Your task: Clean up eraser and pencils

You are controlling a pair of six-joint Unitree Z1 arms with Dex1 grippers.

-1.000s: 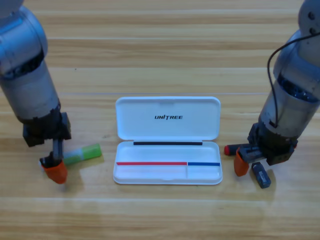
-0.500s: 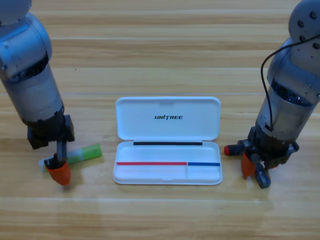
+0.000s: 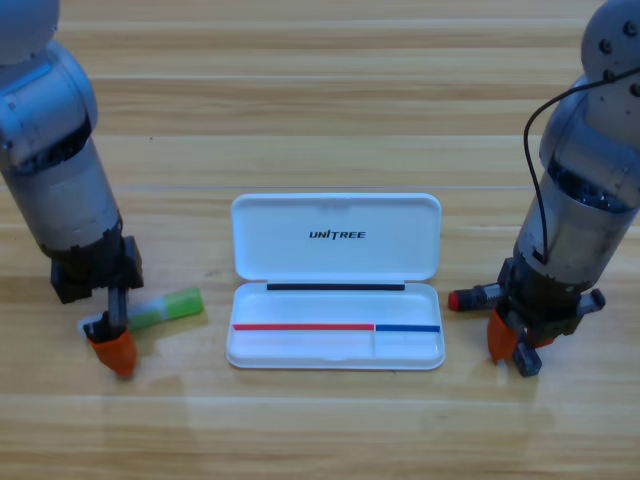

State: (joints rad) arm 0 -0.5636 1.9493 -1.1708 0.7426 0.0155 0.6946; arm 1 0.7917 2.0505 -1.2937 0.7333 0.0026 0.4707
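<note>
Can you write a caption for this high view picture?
Left gripper at green pencil, right gripper over eraser, open white case between.

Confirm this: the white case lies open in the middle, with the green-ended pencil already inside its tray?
Not quite. The high view shows the white case open in the middle, but the green-ended pencil lies on the table left of it, by the left gripper; the tray holds nothing.

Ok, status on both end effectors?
Left end effector down at green pencil. Right end effector over eraser, black pencil beside. Case open, nothing inside.
</note>
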